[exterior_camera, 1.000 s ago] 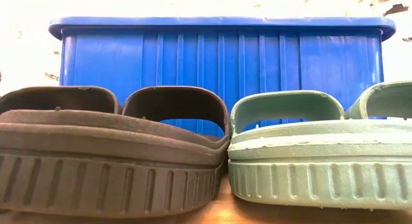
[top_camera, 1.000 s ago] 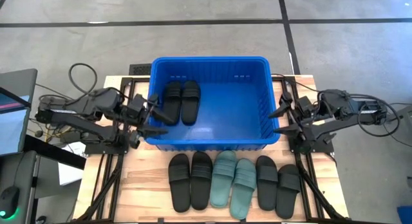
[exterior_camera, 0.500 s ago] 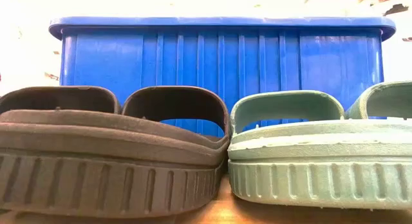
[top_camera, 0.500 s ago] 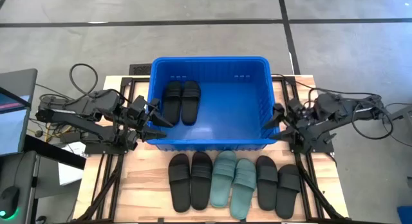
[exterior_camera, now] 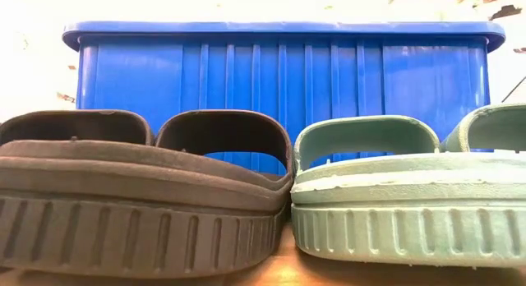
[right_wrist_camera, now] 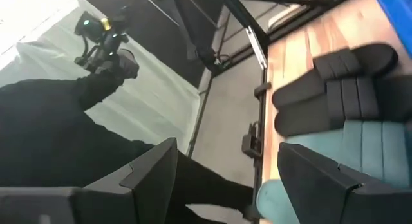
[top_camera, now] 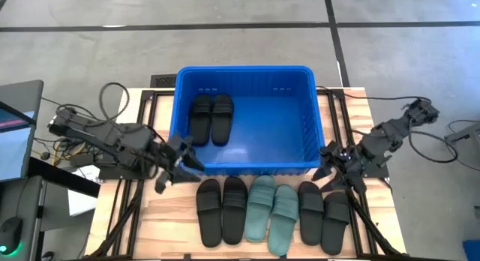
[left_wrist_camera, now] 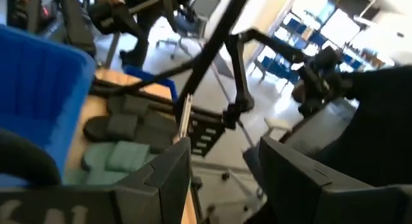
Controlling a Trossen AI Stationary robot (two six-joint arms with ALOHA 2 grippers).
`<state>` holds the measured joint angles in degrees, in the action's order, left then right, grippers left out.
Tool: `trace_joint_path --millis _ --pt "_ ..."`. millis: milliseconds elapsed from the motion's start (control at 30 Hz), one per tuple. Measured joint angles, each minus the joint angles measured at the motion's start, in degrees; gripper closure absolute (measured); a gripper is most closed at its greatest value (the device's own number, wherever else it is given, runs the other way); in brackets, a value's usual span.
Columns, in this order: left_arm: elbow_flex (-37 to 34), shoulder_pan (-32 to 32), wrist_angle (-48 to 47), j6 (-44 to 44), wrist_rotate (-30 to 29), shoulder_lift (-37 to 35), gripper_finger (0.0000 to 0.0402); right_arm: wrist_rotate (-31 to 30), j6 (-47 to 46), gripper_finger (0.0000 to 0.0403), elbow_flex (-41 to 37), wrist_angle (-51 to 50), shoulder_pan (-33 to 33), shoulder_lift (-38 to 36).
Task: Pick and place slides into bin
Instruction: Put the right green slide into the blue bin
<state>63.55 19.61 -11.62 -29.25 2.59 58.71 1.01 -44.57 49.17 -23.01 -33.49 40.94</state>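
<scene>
- Eight slides in total: two black slides [top_camera: 211, 118] lie inside the bin [top_camera: 244, 79], side by side on its floor toward 9 o'clock, soles down, long axes running 12 to 6 o'clock.
- Six slides form a row on the wooden table [top_camera: 171, 212] at 6 o'clock of the bin, touching or just beside one another: a black pair [top_camera: 222, 210] on the 9 o'clock side, the teal pair [top_camera: 271, 208] in the middle, a second black pair [top_camera: 324, 212] on the 3 o'clock side. Long axes run roughly 12 to 6 o'clock, and the teal pair and the second black pair tilt slightly.
- Low view: the ends of one black slide and one teal slide [exterior_camera: 403, 196] fill the foreground, with the ribbed bin wall directly behind them.
- Left gripper [top_camera: 182, 160]: near the bin's 7 o'clock corner, above the table, fingers spread, holding nothing. The bin wall stands between it and the slides inside.
- Right gripper [top_camera: 332, 162]: near the bin's 5 o'clock corner, high above the table near the second black pair, fingers spread, holding nothing.
- Surroundings: dark metal frame rails [top_camera: 133, 208] run along both table sides; cables [top_camera: 97, 88] loop at 9 o'clock; a monitor [top_camera: 16, 130] stands at the far 9 o'clock edge; grey floor [top_camera: 240, 36] lies beyond.
</scene>
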Motion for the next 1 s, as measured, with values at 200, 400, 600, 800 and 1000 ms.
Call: trace_joint_path --millis 200,400,600,800,1000 --pt "0.02 3.59 -5.73 0.7 -0.35 3.23 0.023 -13.49 -10.0 0.0148 -0.02 -4.97 -13.82 3.34" --pt "0.02 4.89 -15.71 -1.29 -4.13 3.22 0.023 -24.81 -24.16 0.0148 -0.02 -11.78 -25.79 10.03" --pt "0.02 6.77 -25.22 -1.4 -10.09 2.92 0.023 -25.31 -39.33 0.0148 1.25 -19.57 -30.73 19.61" --pt "0.02 7.79 -30.4 -1.31 -14.05 2.9 0.023 -25.3 -42.87 0.0148 6.48 -29.35 -30.47 30.62" --pt "0.02 8.76 -33.01 -1.29 -14.45 2.9 0.023 -25.28 -37.69 0.0148 12.32 -36.52 -27.44 41.44"
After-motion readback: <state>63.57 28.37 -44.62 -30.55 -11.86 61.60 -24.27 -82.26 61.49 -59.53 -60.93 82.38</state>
